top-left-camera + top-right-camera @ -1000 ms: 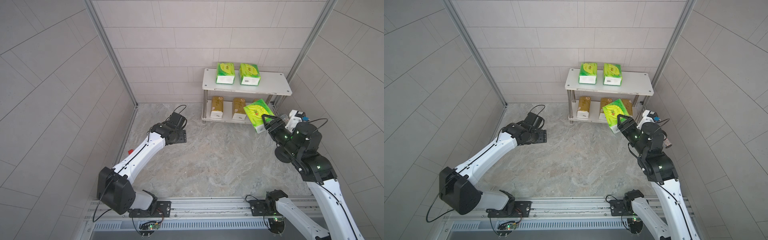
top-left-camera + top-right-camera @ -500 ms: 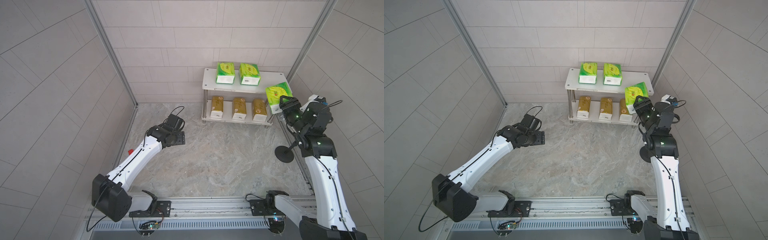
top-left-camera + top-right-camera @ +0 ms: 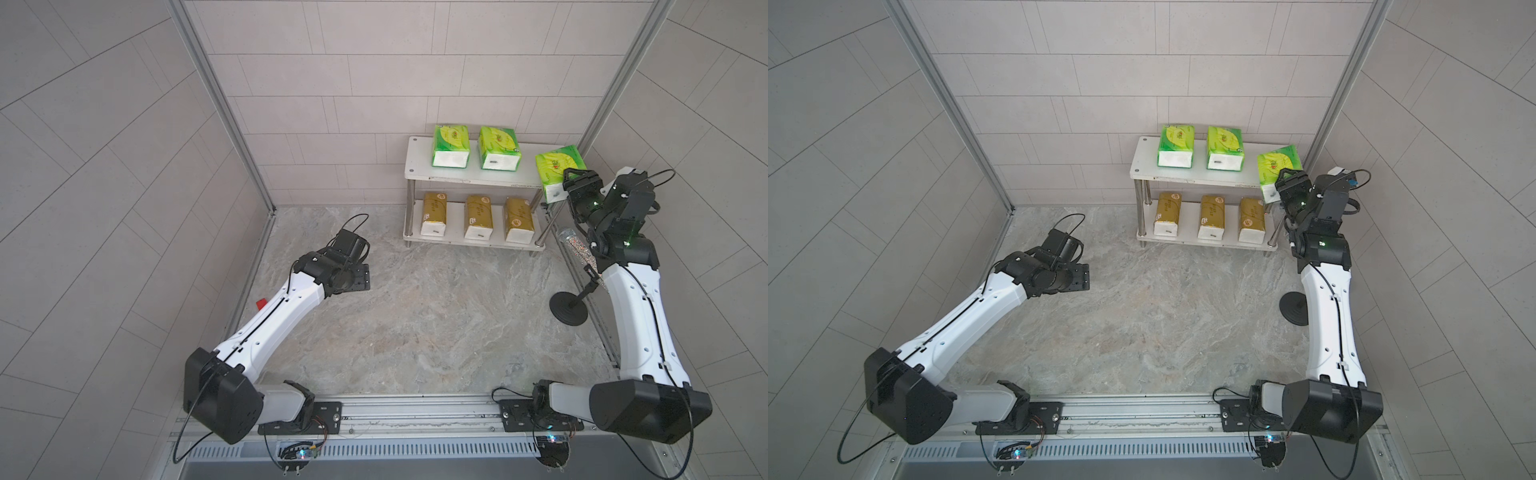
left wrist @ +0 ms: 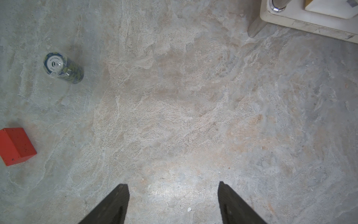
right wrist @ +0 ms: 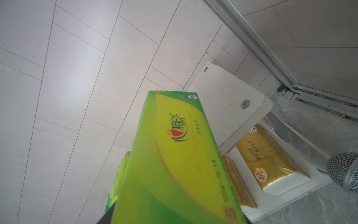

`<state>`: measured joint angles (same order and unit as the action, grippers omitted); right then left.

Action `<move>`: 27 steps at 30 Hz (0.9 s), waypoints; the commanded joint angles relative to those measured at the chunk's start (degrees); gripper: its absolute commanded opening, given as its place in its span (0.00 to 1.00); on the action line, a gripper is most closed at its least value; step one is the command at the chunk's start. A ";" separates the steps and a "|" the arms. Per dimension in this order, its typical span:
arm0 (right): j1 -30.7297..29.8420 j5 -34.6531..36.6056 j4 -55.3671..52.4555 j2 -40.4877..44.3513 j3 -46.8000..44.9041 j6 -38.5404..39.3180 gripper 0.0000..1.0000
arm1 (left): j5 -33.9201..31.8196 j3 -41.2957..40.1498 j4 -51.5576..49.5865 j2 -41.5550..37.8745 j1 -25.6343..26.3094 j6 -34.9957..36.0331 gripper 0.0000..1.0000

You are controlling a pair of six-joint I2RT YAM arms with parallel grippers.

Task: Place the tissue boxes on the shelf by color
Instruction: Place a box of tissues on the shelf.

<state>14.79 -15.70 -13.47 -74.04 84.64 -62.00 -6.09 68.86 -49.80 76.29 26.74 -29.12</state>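
shelf (image 3: 419,164), upper right of frame: two green packs (image 3: 451,146) set on top board, three gold packs (image 3: 478,218) on lower board. third green pack (image 3: 555,164) clamped tilted in right gripper (image 3: 570,183) at shelf's right end. left gripper (image 4: 173,189) jaws seen wide, empty.

Overhead stereo pair; two wrist close-ups
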 commanded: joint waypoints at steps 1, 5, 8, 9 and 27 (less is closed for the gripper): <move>0.76 -1.71 5.09 -1.50 3.22 -0.43 0.64 | -1.03 0.22 -0.49 0.66 -0.20 0.03 0.80; 0.95 -1.46 5.29 -4.04 5.25 0.11 0.64 | -1.10 0.59 -0.49 1.09 -0.20 -0.06 0.80; 0.95 -1.37 3.12 -6.19 7.48 1.13 0.64 | -1.34 0.62 -0.38 1.25 -0.20 -0.21 0.80; 0.95 -1.05 2.49 -6.75 8.00 1.48 0.64 | -1.33 0.70 -0.26 1.41 -0.22 -0.23 0.80; -1.64 2.02 -5.33 -17.47 19.35 6.55 0.66 | -1.16 1.67 0.41 3.51 -0.21 -1.03 0.80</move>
<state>14.41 -15.27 -17.02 -90.04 100.51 -58.26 -6.48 68.99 -49.32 79.48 26.74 -29.93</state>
